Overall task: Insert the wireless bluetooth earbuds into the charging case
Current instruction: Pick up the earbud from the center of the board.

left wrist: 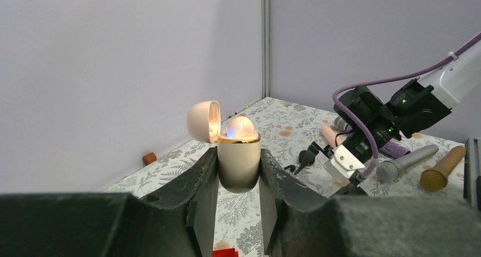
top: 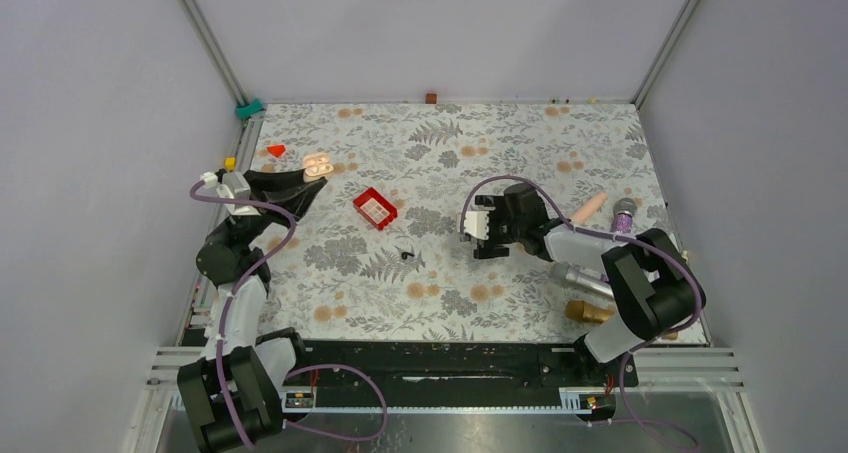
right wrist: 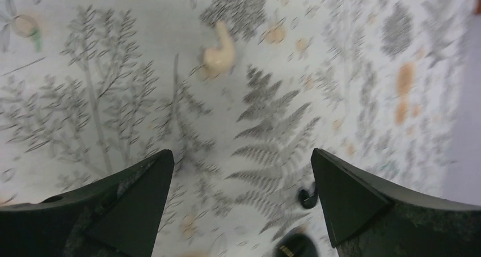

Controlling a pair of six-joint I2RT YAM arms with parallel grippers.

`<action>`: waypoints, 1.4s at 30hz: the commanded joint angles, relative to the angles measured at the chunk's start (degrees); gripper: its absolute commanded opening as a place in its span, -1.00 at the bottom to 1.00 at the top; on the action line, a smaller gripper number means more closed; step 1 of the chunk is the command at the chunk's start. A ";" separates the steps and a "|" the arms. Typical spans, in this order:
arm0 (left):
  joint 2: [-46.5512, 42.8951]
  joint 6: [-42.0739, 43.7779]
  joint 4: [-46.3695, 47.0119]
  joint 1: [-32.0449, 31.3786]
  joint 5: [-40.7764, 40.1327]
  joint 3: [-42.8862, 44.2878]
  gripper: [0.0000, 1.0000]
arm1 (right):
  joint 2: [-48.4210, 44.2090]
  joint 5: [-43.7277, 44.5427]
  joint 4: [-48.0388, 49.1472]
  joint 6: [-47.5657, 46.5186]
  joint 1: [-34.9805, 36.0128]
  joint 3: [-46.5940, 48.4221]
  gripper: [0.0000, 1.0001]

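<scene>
The charging case here is cream with a gold rim, not black. My left gripper is shut on its body and holds it upright above the table, lid swung open. One cream earbud sits in it beside a blue glow. In the top view the case is at the far left. A second cream earbud lies on the floral cloth ahead of my open right gripper, which holds nothing. A small black hooked piece lies by its right finger.
A red box sits mid-table and a red triangle at far left. Microphones, a cream cylinder and a brown cone crowd the right side. A black bit lies centre.
</scene>
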 commanded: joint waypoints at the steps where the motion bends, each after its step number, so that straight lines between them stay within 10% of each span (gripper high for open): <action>1: -0.46 0.31 3.05 -0.17 -1.18 -0.05 -1.00 | 2.87 -5.63 12.64 -9.42 0.04 -0.11 0.98; 10: -0.13 0.57 3.03 -0.18 -1.11 -0.14 -1.00 | 6.67 -13.65 5.49 -19.36 0.13 2.50 0.49; 27: 0.52 0.66 3.02 -0.18 -1.18 -0.14 -1.00 | 12.56 -11.89 -10.44 -27.95 1.46 10.33 0.30; 42: 0.43 0.44 3.03 -0.18 -1.10 -0.14 -1.00 | 14.40 -8.23 -6.14 -29.65 4.43 8.18 0.04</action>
